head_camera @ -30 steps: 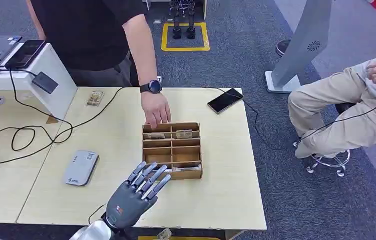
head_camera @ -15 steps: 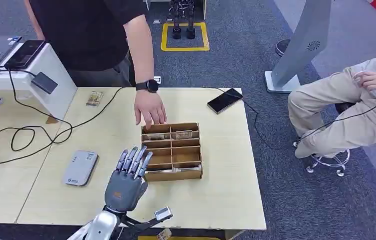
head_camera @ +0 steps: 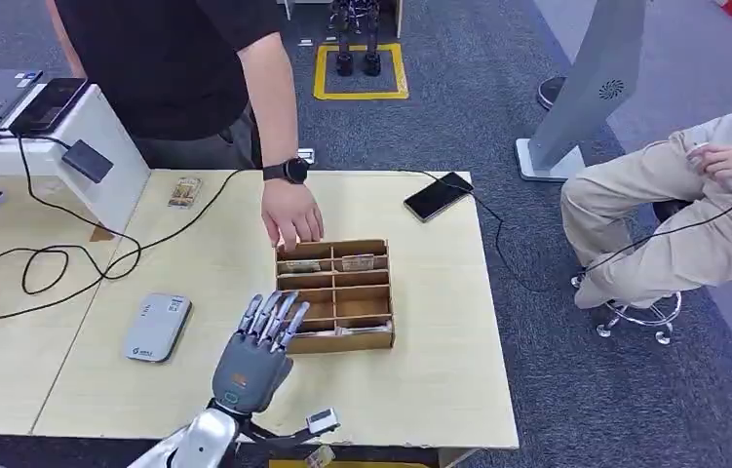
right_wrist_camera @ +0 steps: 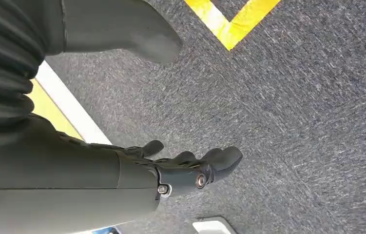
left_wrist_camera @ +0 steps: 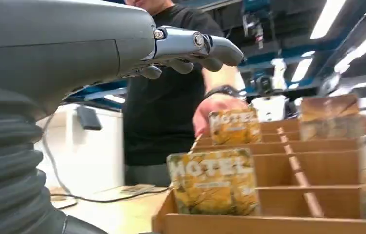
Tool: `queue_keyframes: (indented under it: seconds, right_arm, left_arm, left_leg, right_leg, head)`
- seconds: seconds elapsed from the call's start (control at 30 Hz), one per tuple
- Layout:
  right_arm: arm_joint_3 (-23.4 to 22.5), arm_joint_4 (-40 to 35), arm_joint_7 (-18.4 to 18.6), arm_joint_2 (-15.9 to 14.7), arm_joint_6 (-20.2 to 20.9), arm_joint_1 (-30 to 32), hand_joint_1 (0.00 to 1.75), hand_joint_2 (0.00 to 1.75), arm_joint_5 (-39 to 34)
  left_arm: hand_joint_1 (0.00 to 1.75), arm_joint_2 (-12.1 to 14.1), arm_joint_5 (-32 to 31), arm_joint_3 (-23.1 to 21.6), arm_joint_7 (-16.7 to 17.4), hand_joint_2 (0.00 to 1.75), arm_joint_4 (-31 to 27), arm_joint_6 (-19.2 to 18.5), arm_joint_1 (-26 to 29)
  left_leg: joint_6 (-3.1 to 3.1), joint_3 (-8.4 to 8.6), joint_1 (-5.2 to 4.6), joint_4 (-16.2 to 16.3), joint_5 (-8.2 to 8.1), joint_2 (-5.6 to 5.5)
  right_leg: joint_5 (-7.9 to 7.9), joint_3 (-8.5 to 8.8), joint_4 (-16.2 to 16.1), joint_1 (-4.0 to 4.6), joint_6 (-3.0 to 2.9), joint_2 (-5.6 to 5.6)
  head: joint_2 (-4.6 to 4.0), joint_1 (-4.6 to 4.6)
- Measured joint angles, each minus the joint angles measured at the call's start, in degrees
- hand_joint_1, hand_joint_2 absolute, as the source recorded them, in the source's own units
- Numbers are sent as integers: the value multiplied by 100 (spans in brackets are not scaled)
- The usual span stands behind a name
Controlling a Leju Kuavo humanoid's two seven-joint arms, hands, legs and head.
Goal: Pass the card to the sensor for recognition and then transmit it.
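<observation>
- My left hand (head_camera: 252, 363) hovers over the light wooden table (head_camera: 440, 390), just beside the near left corner of the cardboard divider box (head_camera: 334, 292); its fingers (head_camera: 274, 317) are stretched out and apart, holding nothing.
- From my left wrist the same hand (left_wrist_camera: 98, 53) reaches out above the box (left_wrist_camera: 288, 165), fingers extended and clear of the cards.
- The box is split into rows of small compartments. In the nearest row a card (left_wrist_camera: 213, 181) printed "HOTEL" stands upright against the front wall; from my head I see cards (head_camera: 357, 331) lying along that same front row.
- A second "HOTEL" card (left_wrist_camera: 234, 126) stands in a row farther back, with another blurred card (left_wrist_camera: 329, 117) beside it; from above, the far row holds cards (head_camera: 327, 263) as well.
- The middle rows look bare from above.
- A person's hand (head_camera: 291, 214), with a watch at the wrist, rests its fingertips at the far left edge of the box.
- The grey card sensor (head_camera: 158, 327) lies flat on the table, to the left of my left hand and apart from the box.
- One more card (head_camera: 184, 191) lies loose near the table's far edge.
- My right hand (right_wrist_camera: 190, 168) hangs over grey carpet, fingers loosely extended, holding nothing.
</observation>
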Motion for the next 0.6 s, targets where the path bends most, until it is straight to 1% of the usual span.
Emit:
queue_keyframes:
  seconds: [0.07, 0.1, 0.2, 0.27, 0.4, 0.6]
  right_arm:
    - [0, 0, 17, 0, 0, 1, 0, 175, 0]
    - [0, 0, 17, 0, 0, 3, 0, 175, 0]
    - [0, 0, 15, 0, 2, 4, 0, 175, 4]
    - [0, 0, 17, 0, 2, 8, 0, 175, 17]
    - [0, 0, 17, 0, 2, 8, 0, 175, 17]
    - [0, 0, 15, 0, 4, 9, 0, 175, 15]
  left_arm:
    - [0, -2, -2, -164, 440, 175, 120, -147, -128]
    - [0, -4, -2, -232, 490, 175, 176, -185, -176]
    - [0, -22, -2, -383, 485, 175, 346, -241, -279]
    - [0, -33, -2, -431, 417, 175, 448, -224, -307]
    - [0, -35, -2, -440, 395, 175, 577, -245, -309]
    - [0, -103, -2, -440, 402, 175, 702, -455, -308]
  left_leg:
    - [0, 0, 0, 0, 0, 0]
    - [0, 0, 0, 0, 0, 1]
    - [-1, 0, 0, 0, 0, 2]
    - [-1, 0, 0, 0, 0, 2]
    - [0, -1, 0, 0, 0, 2]
    - [0, -1, 0, 0, 0, 2]
  right_leg:
    - [0, 1, 0, 0, 0, 0]
    - [1, 1, 0, 0, 0, 0]
    - [1, 1, 0, 0, 0, 1]
    - [0, 0, 0, 0, 0, 2]
    - [0, -1, 0, 0, 0, 1]
    - [0, -1, 0, 0, 0, 1]
  head:
    - [0, 0]
    - [0, 0]
    - [0, 2]
    - [0, 2]
    - [0, 0]
    - [0, 0]
